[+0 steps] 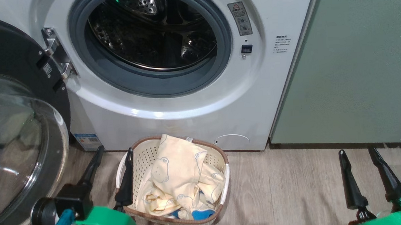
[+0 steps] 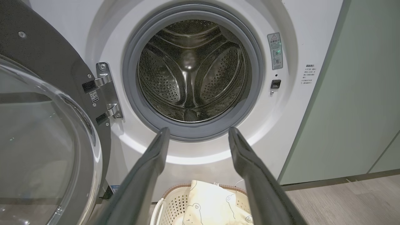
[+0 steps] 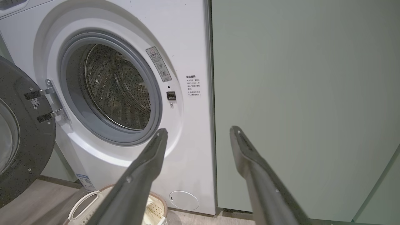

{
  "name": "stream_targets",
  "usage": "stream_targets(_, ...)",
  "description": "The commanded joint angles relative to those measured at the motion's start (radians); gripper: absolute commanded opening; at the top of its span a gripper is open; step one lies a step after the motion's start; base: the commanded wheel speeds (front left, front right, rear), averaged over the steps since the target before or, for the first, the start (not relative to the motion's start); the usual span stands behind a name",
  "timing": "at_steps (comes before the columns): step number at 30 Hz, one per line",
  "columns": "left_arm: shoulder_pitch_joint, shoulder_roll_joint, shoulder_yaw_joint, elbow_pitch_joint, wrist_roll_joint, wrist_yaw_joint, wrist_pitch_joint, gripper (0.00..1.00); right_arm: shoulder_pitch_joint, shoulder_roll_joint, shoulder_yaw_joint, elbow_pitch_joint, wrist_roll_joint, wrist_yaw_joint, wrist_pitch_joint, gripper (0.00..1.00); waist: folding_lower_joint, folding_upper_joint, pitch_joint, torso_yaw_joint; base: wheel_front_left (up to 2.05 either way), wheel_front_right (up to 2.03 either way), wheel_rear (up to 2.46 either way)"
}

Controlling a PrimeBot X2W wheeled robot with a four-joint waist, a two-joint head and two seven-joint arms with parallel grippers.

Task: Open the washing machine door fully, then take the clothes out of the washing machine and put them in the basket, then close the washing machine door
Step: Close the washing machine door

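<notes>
The washing machine door (image 1: 16, 136) stood swung wide to my left, hanging on its hinge (image 1: 55, 53), its clear glass bowl bulging towards me inside the black rim; the washing machine (image 1: 186, 109) faced me with its grey rubber ring (image 2: 131, 78) and steel drum (image 2: 190, 72) exposed. The basket (image 1: 144, 160) sat on the wooden floor (image 1: 293, 190) just in front of the machine's base; the clothes (image 1: 179, 172) lay heaped inside it, pale yellow with small outlined faces, one fold rising above the back rim and a bright blue piece (image 1: 202, 214) showing at the near edge.

My left fingers (image 1: 126, 178) were spread apart and held nothing; in the head view one lay across the basket's left edge, perhaps touching the white handle, though I could not tell from that angle; the other pointed at the floor beside the door. In the left wrist view they pointed at the foot of the drum opening. My right fingers (image 1: 350, 180) were likewise parted and empty, well to the right of the basket, before the pale green cabinet (image 1: 356, 66).
</notes>
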Motion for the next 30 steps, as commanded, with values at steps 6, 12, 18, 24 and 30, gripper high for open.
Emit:
stream_targets(6,-0.034,0.018,0.026,-0.029,0.000,0.005,-0.001,1.00,-0.025,-0.014,0.018,-0.032,-0.005,0.003,-0.007,1.00,0.0000,0.0000,-0.001,0.001,0.00,0.00,0.00)
stream_targets(12,-0.037,0.021,0.022,-0.026,-0.005,0.006,-0.004,1.00,-0.028,-0.014,0.020,-0.032,-0.006,0.003,-0.007,1.00,0.0000,0.0000,-0.001,0.000,0.00,0.00,0.00)
stream_targets(18,-0.037,0.023,0.020,-0.024,-0.008,0.007,-0.005,1.00,-0.027,-0.013,0.021,-0.031,-0.006,0.003,-0.007,1.00,0.0000,0.0000,-0.004,0.000,0.00,0.00,0.00)
stream_targets(24,-0.037,0.026,0.015,-0.023,-0.009,0.009,-0.005,1.00,-0.029,-0.012,0.024,-0.029,-0.005,0.003,-0.007,1.00,0.0000,0.0000,-0.004,-0.002,0.00,0.00,0.00)
stream_targets(30,-0.039,0.029,0.011,-0.022,-0.008,0.012,-0.006,1.00,-0.030,-0.013,0.025,-0.029,-0.006,0.003,-0.007,1.00,0.0000,0.0000,-0.001,-0.003,0.00,0.00,0.00)
